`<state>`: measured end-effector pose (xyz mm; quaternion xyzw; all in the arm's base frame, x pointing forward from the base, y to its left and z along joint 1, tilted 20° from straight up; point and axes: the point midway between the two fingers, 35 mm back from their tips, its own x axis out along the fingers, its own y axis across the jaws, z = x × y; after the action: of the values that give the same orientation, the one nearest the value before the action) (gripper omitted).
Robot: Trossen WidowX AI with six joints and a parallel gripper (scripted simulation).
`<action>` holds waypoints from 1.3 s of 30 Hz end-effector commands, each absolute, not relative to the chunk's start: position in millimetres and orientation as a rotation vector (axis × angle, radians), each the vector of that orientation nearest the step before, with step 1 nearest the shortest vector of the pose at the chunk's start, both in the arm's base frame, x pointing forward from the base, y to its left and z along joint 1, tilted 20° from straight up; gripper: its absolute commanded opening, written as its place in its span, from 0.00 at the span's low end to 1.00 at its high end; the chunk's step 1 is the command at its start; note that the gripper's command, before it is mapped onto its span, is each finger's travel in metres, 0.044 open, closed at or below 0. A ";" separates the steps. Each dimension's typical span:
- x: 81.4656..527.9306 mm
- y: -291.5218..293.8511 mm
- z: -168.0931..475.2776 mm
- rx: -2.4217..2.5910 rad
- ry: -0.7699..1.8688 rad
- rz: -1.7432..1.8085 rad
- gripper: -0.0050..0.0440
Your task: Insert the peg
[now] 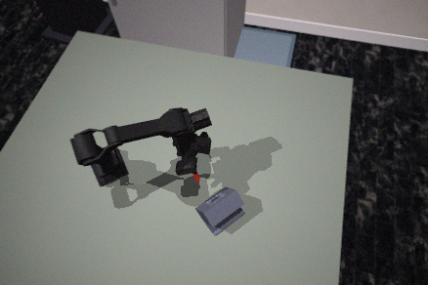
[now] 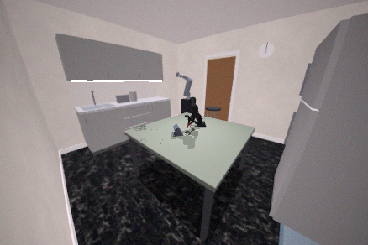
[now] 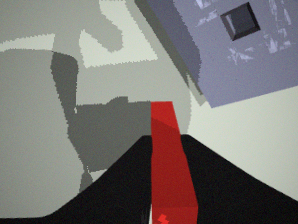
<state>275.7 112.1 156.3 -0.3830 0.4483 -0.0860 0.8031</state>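
Note:
A red square peg (image 1: 196, 178) (image 2: 188, 125) (image 3: 167, 160) is held in my gripper (image 3: 165, 144), which is shut on it. The peg's free end sticks out beyond the fingertips and touches nothing that I can see. The blue-grey block with the sloped panel (image 1: 221, 209) (image 2: 177, 130) (image 3: 220, 65) stands on the table, to the lower right of the peg in the top view. Its square hole (image 3: 241, 21) shows at the top right of the wrist view, away from the peg's tip. The peg is outside the hole. The peg's rear end is cut off by the wrist view's edge.
The green table (image 1: 289, 127) (image 2: 223, 147) carries the arm (image 1: 143, 132) (image 2: 195, 113) and the block. Shadows of the arm lie around the block. A grey fridge (image 2: 337, 109) and kitchen cabinets (image 2: 127, 126) stand beyond the table edges.

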 end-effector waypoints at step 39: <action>276.0 114.1 162.7 -0.494 0.809 -0.368 0.10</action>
<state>275.6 113.3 156.6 -0.2567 0.3997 -0.1698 0.8634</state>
